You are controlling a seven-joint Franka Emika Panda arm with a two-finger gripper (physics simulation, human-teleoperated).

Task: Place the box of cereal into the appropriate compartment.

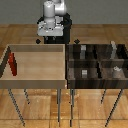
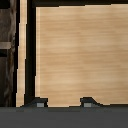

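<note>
The box of cereal (image 1: 12, 64) is a small, thin red box with darker markings. It stands upright inside the light wooden bin (image 1: 35, 80), against the wall at the exterior view's left edge. Nothing else shows in that bin. The dark bin (image 1: 97, 82) beside it is split into compartments, several holding small grey objects (image 1: 116, 70). The wrist view shows bare pale bin floor and the jaws (image 2: 63, 103) standing apart, holding nothing; the cereal box is out of that view.
</note>
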